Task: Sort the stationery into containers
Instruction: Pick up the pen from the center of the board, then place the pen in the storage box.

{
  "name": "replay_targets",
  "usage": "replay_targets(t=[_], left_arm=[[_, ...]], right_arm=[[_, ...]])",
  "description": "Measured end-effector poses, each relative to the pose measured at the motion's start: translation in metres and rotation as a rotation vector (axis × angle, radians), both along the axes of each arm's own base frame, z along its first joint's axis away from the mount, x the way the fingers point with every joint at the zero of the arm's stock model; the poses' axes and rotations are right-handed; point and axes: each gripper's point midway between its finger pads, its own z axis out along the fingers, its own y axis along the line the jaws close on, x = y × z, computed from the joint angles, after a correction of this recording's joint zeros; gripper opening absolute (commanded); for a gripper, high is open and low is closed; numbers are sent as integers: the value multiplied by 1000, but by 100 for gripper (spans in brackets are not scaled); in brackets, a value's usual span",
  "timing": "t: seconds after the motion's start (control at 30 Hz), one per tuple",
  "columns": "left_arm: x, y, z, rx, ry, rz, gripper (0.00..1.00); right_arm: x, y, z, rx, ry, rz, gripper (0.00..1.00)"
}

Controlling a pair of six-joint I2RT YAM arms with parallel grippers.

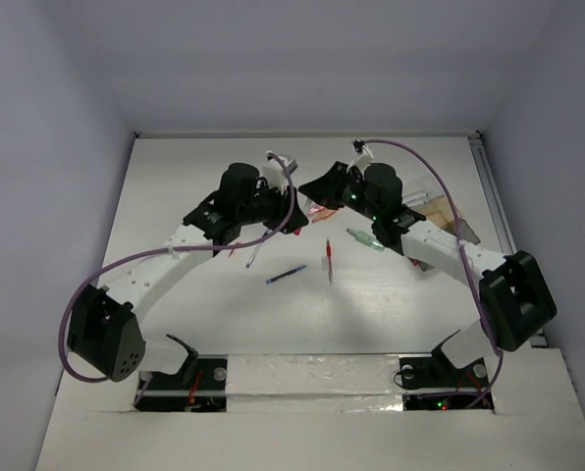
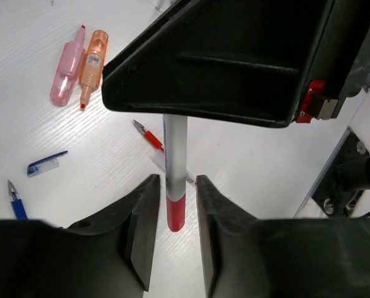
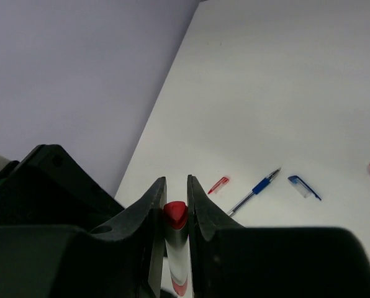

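On the white table, nearest the arm bases, loose stationery is scattered. A blue pen lies between a small red cap and a blue cap, each apart from the others. A red pen lies flat a little farther in, and a short green marker lies off to the right, near the right arm's forearm.

Above the middle of the table the two arms meet over a red-and-white pen. It stands between the fingers of the left gripper, whose claw is narrow but slack: a sliver of table shows on each side of the barrel, so the pads do not press on it. The right gripper comes at the same pen from the other end. Its claw is pinched onto the barrel, with the pen's red end showing between its pads.

Just beyond the grippers, a pink highlighter and an orange highlighter lie side by side, touching along their length.

Farthest off, on the right, the containers sit partly hidden behind the right arm. What they hold cannot be made out.
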Motion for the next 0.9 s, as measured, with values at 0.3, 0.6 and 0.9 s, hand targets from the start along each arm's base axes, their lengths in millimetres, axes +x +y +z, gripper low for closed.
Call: replay_targets(t=[0.3, 0.6, 0.9], left_arm=[[-2, 5, 17, -17, -47, 18, 65], [2, 15, 24, 4, -85, 73, 87], [-4, 19, 42, 0, -144, 100, 99]], right_arm=[[24, -42, -3, -73, 2, -193, 0], [79, -242, 8, -109, -14, -727, 0], [99, -341, -49, -213, 119, -937, 0]])
